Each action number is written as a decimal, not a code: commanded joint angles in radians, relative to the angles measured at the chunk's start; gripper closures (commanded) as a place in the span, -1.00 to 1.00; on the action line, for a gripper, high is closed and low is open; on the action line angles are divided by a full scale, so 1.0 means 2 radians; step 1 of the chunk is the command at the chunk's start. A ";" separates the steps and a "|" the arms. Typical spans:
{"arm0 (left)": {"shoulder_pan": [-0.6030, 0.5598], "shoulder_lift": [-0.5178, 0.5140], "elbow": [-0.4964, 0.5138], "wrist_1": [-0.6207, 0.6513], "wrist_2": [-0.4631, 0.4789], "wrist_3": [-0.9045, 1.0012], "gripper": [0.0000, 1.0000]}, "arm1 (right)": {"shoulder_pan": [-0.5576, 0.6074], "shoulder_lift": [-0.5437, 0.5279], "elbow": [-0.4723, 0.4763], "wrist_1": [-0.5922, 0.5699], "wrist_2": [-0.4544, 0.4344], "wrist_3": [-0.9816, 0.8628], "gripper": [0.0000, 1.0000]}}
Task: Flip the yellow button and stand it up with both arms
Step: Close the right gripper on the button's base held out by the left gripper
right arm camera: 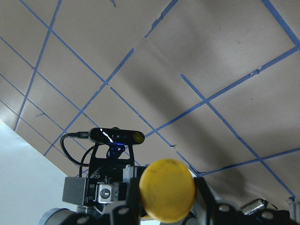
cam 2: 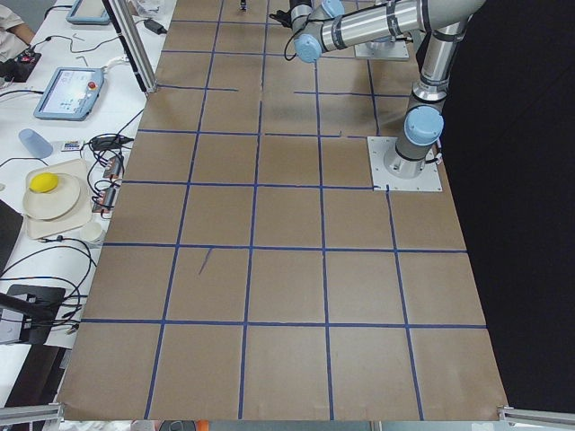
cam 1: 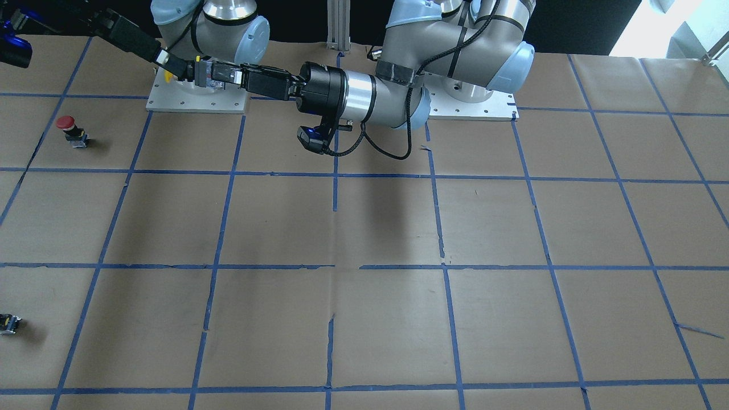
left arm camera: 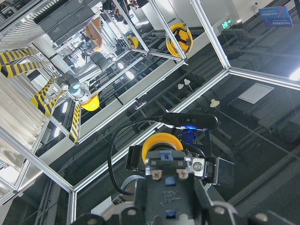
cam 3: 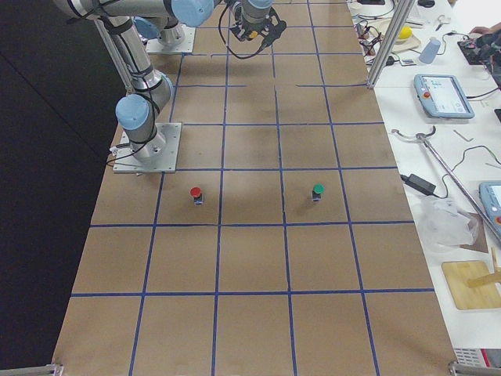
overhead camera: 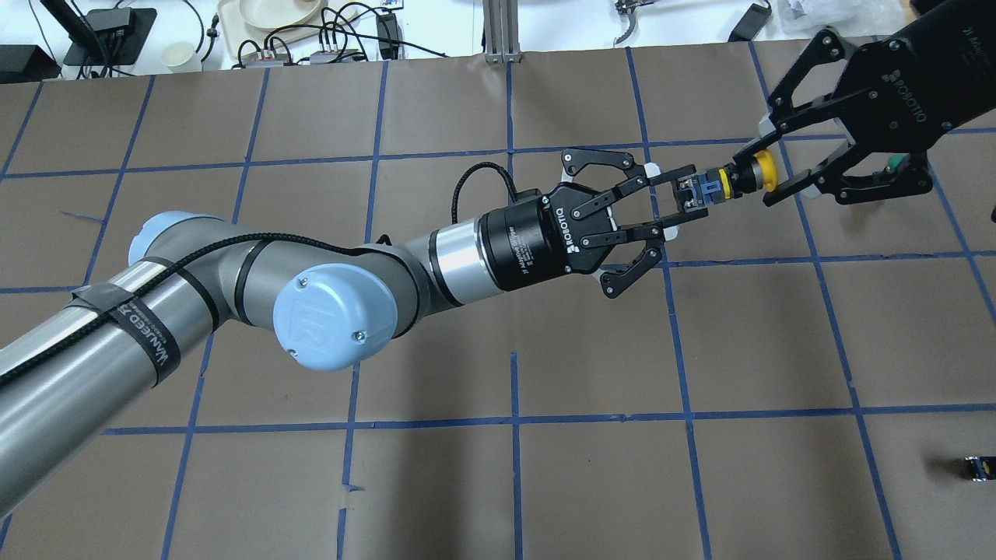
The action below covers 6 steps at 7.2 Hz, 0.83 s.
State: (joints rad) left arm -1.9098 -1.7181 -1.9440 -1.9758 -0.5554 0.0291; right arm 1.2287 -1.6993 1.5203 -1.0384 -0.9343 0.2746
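Note:
The yellow button (overhead camera: 761, 170) hangs on its side in the air between my two grippers, its yellow cap toward the right gripper and its black body toward the left. My left gripper (overhead camera: 688, 196) is shut on the body end. My right gripper (overhead camera: 753, 166) is shut around the cap end. In the front-facing view the button (cam 1: 208, 74) sits between the left gripper (cam 1: 230, 76) and the right gripper (cam 1: 177, 65), above the right arm's base plate. The cap shows in the left wrist view (left arm camera: 161, 143) and fills the bottom of the right wrist view (right arm camera: 166, 190).
A red-capped button (cam 1: 68, 126) stands on the table on my right side. Its small dark body shows at the edge of the overhead view (overhead camera: 979, 467). A green-capped button (cam 3: 318, 189) stands further out.

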 commanded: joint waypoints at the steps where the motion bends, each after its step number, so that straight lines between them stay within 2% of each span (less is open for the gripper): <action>1: 0.000 -0.003 -0.001 0.003 0.000 0.000 0.77 | -0.001 0.000 0.000 0.000 0.000 0.000 0.60; 2: 0.000 -0.003 -0.001 0.005 0.001 0.000 0.75 | -0.001 0.001 0.000 0.000 0.000 0.000 0.60; 3: 0.000 -0.003 0.000 0.005 0.002 0.000 0.58 | -0.001 0.000 0.000 0.000 0.000 0.000 0.61; 4: 0.000 -0.004 0.002 0.005 0.002 -0.001 -0.75 | -0.001 0.001 0.000 0.001 0.000 0.000 0.62; 5: 0.001 -0.006 0.008 0.004 0.004 -0.002 -0.94 | 0.000 0.001 0.000 0.001 -0.001 0.000 0.64; 6: 0.001 -0.006 0.011 0.004 0.004 -0.002 -0.98 | -0.001 0.001 0.000 0.001 -0.001 0.000 0.64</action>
State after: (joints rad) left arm -1.9089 -1.7289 -1.9308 -1.9676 -0.5488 0.0267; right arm 1.2277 -1.6983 1.5200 -1.0371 -0.9352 0.2746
